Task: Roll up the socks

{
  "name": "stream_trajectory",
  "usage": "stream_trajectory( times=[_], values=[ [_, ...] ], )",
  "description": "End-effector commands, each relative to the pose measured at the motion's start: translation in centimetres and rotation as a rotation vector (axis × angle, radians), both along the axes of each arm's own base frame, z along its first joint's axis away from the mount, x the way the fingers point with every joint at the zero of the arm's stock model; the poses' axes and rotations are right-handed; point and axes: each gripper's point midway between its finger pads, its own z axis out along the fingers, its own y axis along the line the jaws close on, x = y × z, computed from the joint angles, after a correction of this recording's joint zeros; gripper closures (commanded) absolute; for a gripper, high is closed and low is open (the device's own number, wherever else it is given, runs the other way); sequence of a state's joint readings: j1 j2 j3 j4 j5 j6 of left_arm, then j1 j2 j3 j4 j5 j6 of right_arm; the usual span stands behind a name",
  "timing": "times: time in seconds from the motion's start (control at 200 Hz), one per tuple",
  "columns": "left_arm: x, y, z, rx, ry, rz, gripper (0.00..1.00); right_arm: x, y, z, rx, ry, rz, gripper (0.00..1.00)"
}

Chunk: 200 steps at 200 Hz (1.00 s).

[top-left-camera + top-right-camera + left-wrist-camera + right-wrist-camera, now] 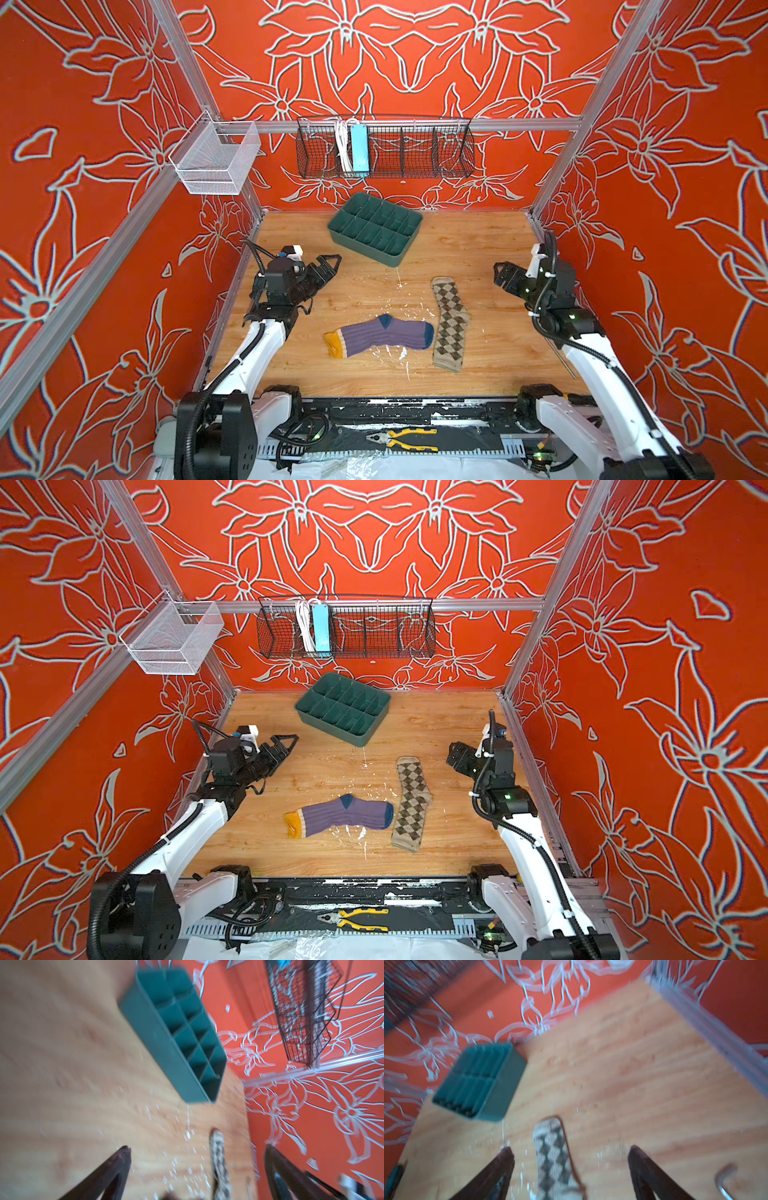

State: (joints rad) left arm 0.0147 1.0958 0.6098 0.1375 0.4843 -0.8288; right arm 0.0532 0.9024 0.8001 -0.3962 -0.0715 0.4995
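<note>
**Tools.** Left gripper [332, 262]: jaws spread wide with nothing between them, raised at the 9 o'clock edge of the light wooden table [478, 249]. Right gripper [498, 274]: also spread and empty, as its wrist view [571, 1148] shows you. It sits at the 3 o'clock edge.

**Task things.**
- The beige sock with brown argyle diamonds [451, 324] lies flat at full length, toward 8 o'clock from the right gripper. Its far end is near that gripper but not touching.
- The ribbed purple sock [382, 336], with mustard cuff and teal heel and toe, lies flat toward 5 o'clock from the left gripper. Its toe is just beside the beige sock; you cannot tell whether they touch.

**Surroundings.** The dark green plastic divider tray [374, 249] sits at 12 o'clock, its compartments empty.

**Progress (judgement).** Nothing is rolled yet and no fabric is gripped. You have both socks left to roll. The right gripper, lined up along the beige sock, looks likeliest to start.
</note>
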Motion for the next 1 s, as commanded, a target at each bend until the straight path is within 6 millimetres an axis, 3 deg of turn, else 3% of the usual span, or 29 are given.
stream_trajectory(
  times=[0.0, 0.15, 0.27, 0.425, 0.44, 0.515, 0.751, 0.996],
  values=[
    [-2.7, -3.3, 0.8, -0.072, 0.074, -0.083, 0.03, -5.0, 1.5, -4.0, 0.011, 0.351, 0.085, 0.13],
    [-5.4, -5.8, 3.1, 0.170, -0.069, -0.178, 0.03, -7.4, 2.6, -5.7, -0.026, 0.547, 0.159, 0.13],
    [-7.5, -9.6, 2.7, 0.293, -0.130, -0.381, 0.03, -8.3, 4.1, -8.7, -0.033, 0.656, 0.227, 0.13],
    [-9.5, -13.6, 3.5, 0.406, -0.149, -0.553, 0.01, -6.4, 7.7, -10.5, -0.118, 0.727, 0.377, 0.13],
    [-9.5, -14.2, 2.7, 0.418, -0.127, -0.577, 0.00, -6.0, 8.1, -10.6, -0.130, 0.729, 0.392, 0.13],
    [-10.1, -15.6, 2.3, 0.470, -0.142, -0.637, 0.01, -4.3, 9.0, -11.7, -0.203, 0.756, 0.421, 0.14],
    [-10.1, -16.8, 1.8, 0.533, -0.160, -0.678, 0.01, 0.2, 10.0, -14.8, -0.327, 0.814, 0.450, 0.27],
    [-9.2, -16.7, 3.0, 0.562, -0.242, -0.646, 0.01, 2.4, 10.2, -18.0, -0.384, 0.867, 0.447, 0.40]
  ],
)
